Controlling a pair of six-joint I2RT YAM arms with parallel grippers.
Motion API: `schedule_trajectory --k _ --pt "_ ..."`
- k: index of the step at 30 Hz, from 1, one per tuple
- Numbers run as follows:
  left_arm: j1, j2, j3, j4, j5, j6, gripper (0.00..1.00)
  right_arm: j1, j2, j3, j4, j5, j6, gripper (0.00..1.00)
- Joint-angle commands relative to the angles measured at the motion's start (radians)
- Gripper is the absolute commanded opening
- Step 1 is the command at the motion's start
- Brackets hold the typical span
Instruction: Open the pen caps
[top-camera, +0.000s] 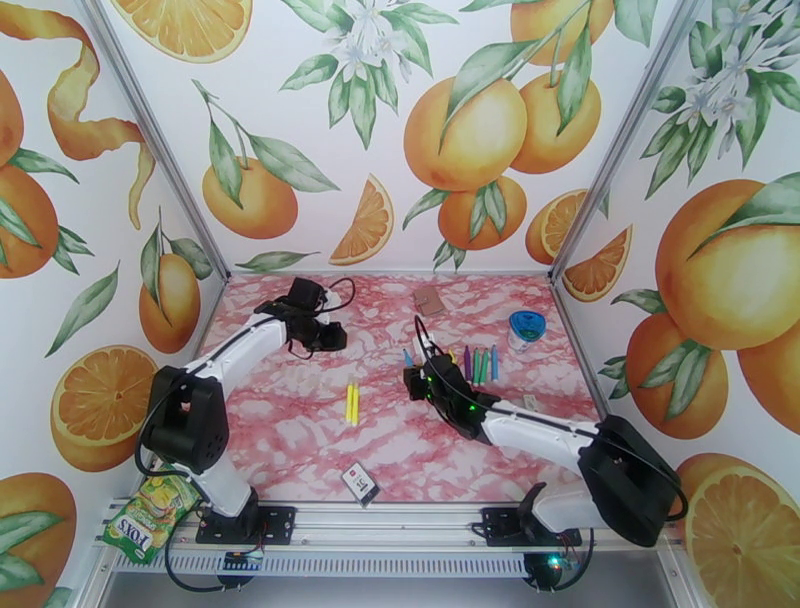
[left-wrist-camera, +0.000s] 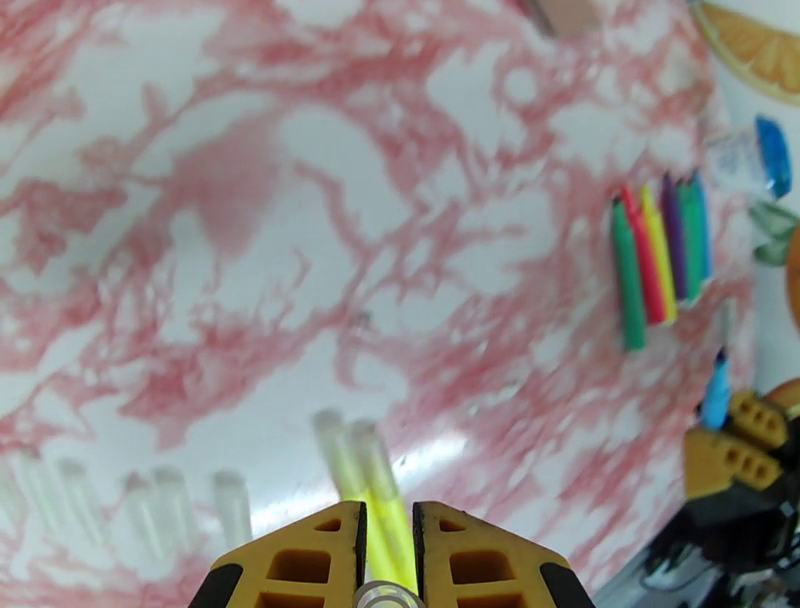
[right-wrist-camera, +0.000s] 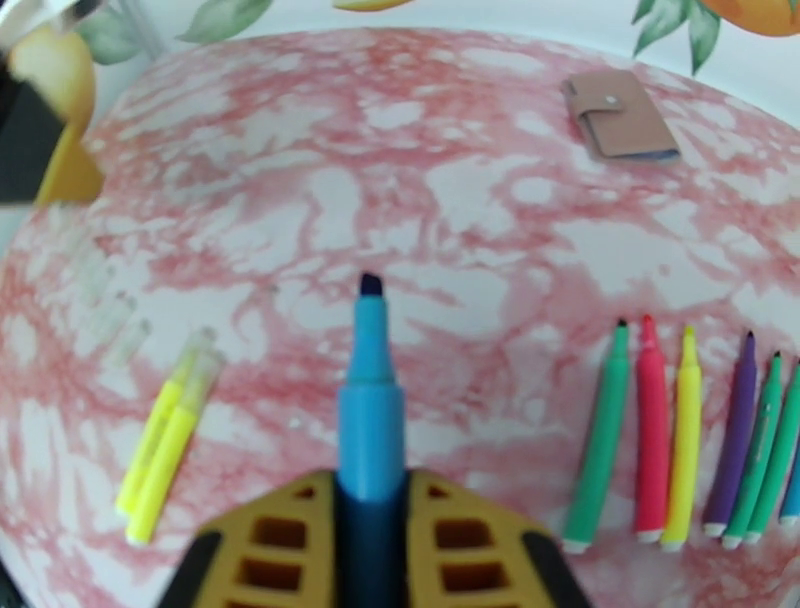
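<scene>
Two yellow pens at worktop centre, caps on. Loose clear caps lined toward left edge, uncapped pens near right edge. left claw pinches a clear cap; right claw pinches bare blue pen.

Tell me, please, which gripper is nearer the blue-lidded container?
Right. The right gripper, holding a blue marker, is left of the container; the left gripper, holding a clear cap, is much farther left.

"FOXS" in bold letters, on a green-yellow sweets packet, smaller print probably too blurred
</scene>
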Motion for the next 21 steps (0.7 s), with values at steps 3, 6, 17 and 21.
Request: schedule_trajectory --k 3,6,17,21 --pt "-0.037 -0.023 -0.01 -0.085 -0.098 0.043 0.0 -0.01 0.058 0.061 -0.041 0.083 0.044 0.01" --pt "-0.049 -0.01 0.0 -0.107 -0.121 0.053 0.0 -0.011 0.077 0.072 -0.05 0.105 0.052 0.01" --pt "-0.07 0.045 -0.014 -0.126 -0.163 0.068 0.0 -0.024 0.152 0.1 -0.065 0.165 0.063 0.02" --pt "-0.075 0.061 -0.024 -0.116 -0.161 0.067 0.0 -0.035 0.187 0.116 -0.075 0.183 0.062 0.02"
